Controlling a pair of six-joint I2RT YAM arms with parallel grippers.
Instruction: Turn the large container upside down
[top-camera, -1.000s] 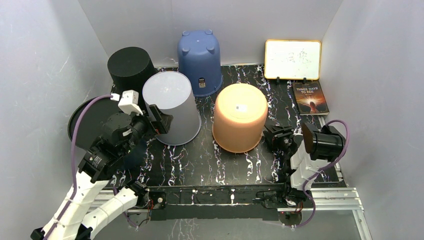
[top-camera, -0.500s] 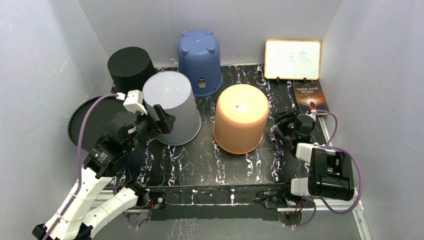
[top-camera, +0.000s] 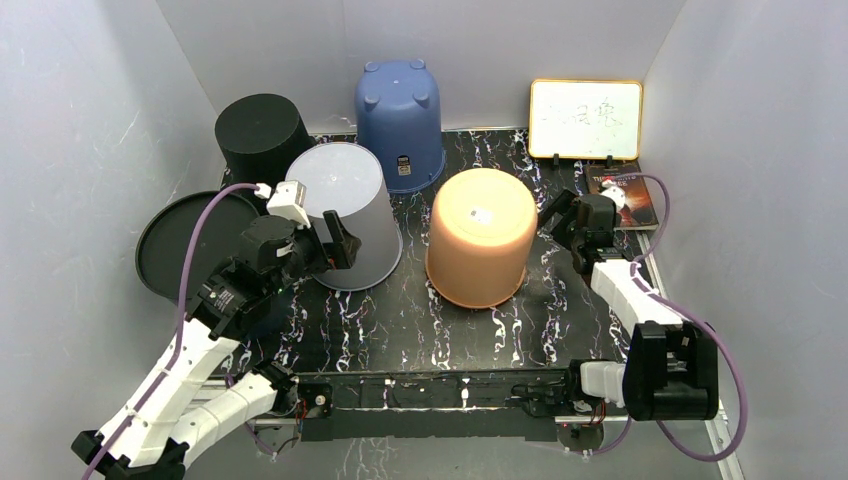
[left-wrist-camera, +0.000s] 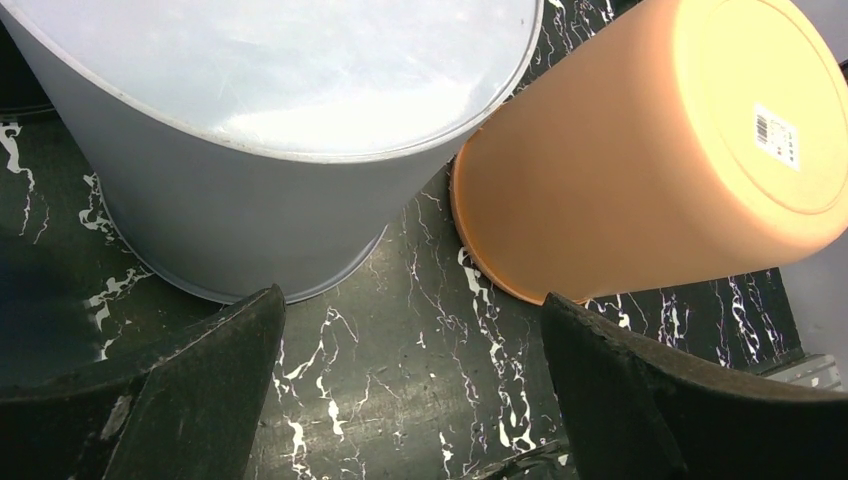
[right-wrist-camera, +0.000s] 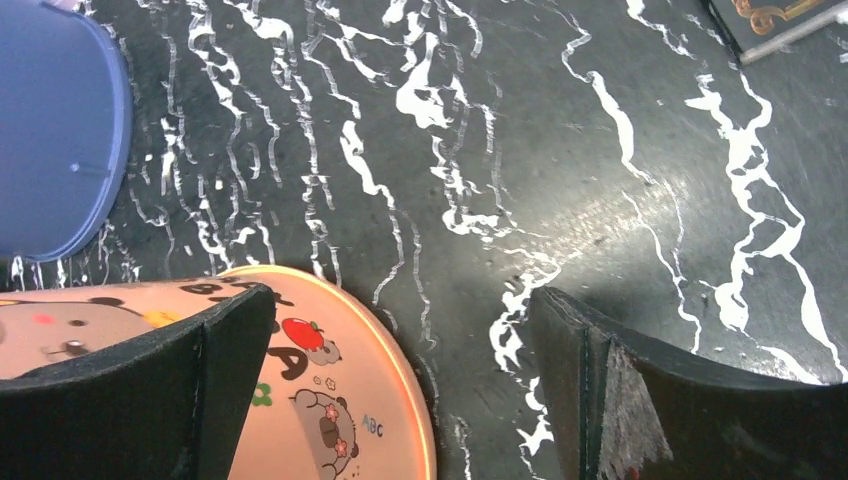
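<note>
The large container (top-camera: 480, 235), orange with cartoon prints, stands mouth down on the black marbled table (top-camera: 420, 320), its stickered base facing up. It also shows in the left wrist view (left-wrist-camera: 650, 150) and the right wrist view (right-wrist-camera: 330, 400). My right gripper (top-camera: 565, 215) is open just right of it. In its own view (right-wrist-camera: 400, 300) one finger sits over the container's wall near the rim and holds nothing. My left gripper (top-camera: 335, 243) is open and empty beside the grey container (top-camera: 345, 205), above bare table (left-wrist-camera: 410, 310).
The grey container (left-wrist-camera: 270, 150), a blue one (top-camera: 400, 110) and a black one (top-camera: 262, 135) also stand mouth down at the back left. A black round tray (top-camera: 180, 240) lies far left. A whiteboard (top-camera: 585, 118) and a book (top-camera: 625, 195) sit back right.
The right gripper has risen and moved slightly back at the orange container's right side, and its jaws have spread wider. The left arm has crept forward and right.
</note>
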